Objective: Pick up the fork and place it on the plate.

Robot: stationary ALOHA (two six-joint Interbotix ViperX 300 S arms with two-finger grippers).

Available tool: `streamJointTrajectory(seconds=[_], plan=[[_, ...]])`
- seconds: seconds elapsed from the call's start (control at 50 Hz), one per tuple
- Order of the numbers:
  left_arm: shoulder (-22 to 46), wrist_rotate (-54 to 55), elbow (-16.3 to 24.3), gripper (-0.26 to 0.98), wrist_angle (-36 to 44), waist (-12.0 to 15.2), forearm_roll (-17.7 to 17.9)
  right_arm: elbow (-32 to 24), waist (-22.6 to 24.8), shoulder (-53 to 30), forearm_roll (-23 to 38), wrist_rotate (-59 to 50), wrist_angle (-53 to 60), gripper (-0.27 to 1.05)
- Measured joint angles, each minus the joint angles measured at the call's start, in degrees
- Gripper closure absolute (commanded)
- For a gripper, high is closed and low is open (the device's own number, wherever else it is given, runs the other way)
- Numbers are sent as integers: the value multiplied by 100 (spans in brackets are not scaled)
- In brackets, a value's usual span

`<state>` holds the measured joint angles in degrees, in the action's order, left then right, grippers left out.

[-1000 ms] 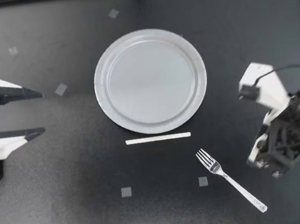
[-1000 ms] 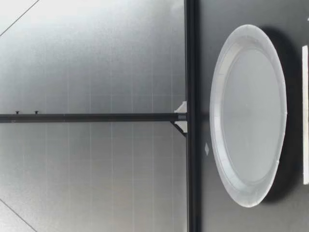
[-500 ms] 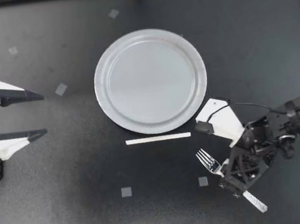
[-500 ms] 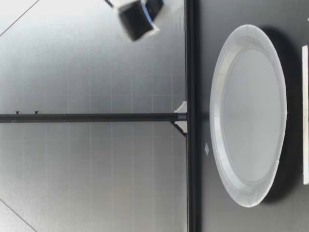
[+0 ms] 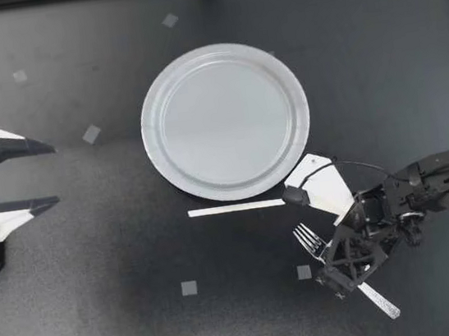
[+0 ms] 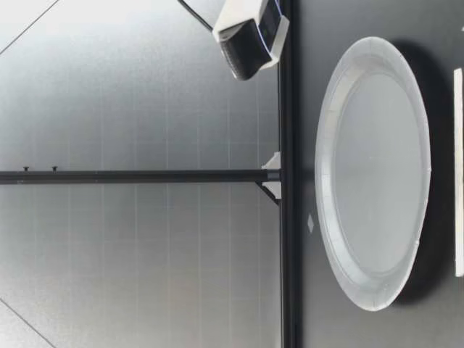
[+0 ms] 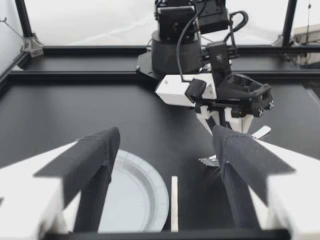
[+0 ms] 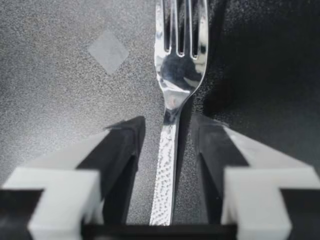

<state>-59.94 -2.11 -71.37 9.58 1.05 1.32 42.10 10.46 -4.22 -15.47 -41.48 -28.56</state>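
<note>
Fork flat on table near plate, unmoved from above; right gripper closer over its handle, left gripper wide apart. Low down, white arm part sunk nearer table. At right wrist, fingers narrowly parted astride handle, seemingly not touching.

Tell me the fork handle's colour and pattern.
Silver fork, its handle stippled with a hammered texture; the right wrist view shows it best.

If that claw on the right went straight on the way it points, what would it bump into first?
Probably the fork: its handle lies between the right gripper's open fingers, with the table beneath it. Height is hard to judge.
</note>
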Motion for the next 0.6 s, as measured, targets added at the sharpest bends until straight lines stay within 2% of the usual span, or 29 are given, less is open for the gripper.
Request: streamJointTrajectory(seconds=[0.3,0.4,0.6], plan=[[-18,-35,-53,9,0,-9,9,-18,9,-105,0,-9,9,34],[-18,-44,-88,9,0,0,9,-35,9,-158,0,-9,9,44],[-18,-26,-141,9,0,-9,0,-185,9,-167,9,0,0,76]])
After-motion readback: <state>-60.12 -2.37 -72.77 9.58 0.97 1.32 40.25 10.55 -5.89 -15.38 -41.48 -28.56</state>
